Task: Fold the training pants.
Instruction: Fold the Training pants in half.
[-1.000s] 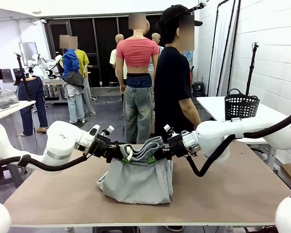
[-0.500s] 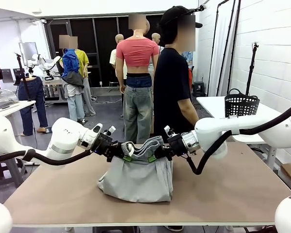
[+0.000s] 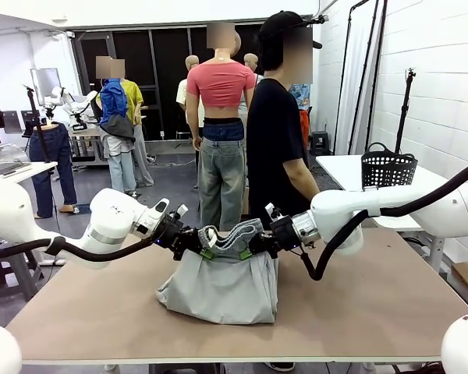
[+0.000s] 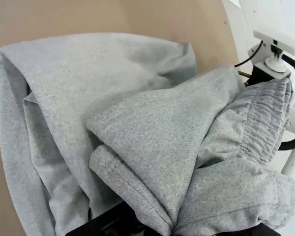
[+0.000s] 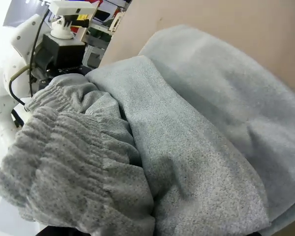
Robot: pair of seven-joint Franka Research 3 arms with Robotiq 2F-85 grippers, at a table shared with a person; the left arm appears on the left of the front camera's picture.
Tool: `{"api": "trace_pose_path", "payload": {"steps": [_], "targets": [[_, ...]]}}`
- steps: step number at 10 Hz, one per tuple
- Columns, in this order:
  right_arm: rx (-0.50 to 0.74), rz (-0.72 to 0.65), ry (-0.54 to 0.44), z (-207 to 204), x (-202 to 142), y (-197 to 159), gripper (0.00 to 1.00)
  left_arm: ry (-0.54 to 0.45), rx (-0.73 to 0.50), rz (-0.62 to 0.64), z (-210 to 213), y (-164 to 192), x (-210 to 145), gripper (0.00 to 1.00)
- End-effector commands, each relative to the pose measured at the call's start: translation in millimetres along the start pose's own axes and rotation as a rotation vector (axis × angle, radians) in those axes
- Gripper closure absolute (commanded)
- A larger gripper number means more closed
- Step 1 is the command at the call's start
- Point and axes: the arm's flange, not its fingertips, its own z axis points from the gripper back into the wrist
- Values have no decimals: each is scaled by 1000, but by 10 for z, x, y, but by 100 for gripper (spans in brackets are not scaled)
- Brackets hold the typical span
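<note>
left arm (image 3: 101, 230) and right arm (image 3: 374, 214) reaching inward, facing, jaws clamped

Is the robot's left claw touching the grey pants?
Touching. In the front view the left gripper is pinched shut on the training pants, with grey cloth bunched between its green pads.

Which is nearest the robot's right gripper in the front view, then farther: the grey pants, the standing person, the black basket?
From the right gripper:
1. Training pants, clamped in it.
2. Person, just behind, across the table.
3. Black basket, far right, on another table.
</note>
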Motion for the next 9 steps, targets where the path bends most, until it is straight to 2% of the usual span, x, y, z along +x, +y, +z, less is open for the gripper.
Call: {"api": "trace_pose_path", "payload": {"steps": [1, 6, 9], "targets": [[-71, -81, 2, 170, 50, -323, 100, 44, 91, 82, 151, 284, 215, 100], [-52, -177, 44, 125, 101, -564, 100, 107, 65, 167, 139, 529, 256, 100], [-45, -206, 56, 107, 149, -645, 100, 100, 61, 193, 163, 615, 314, 100]]}}
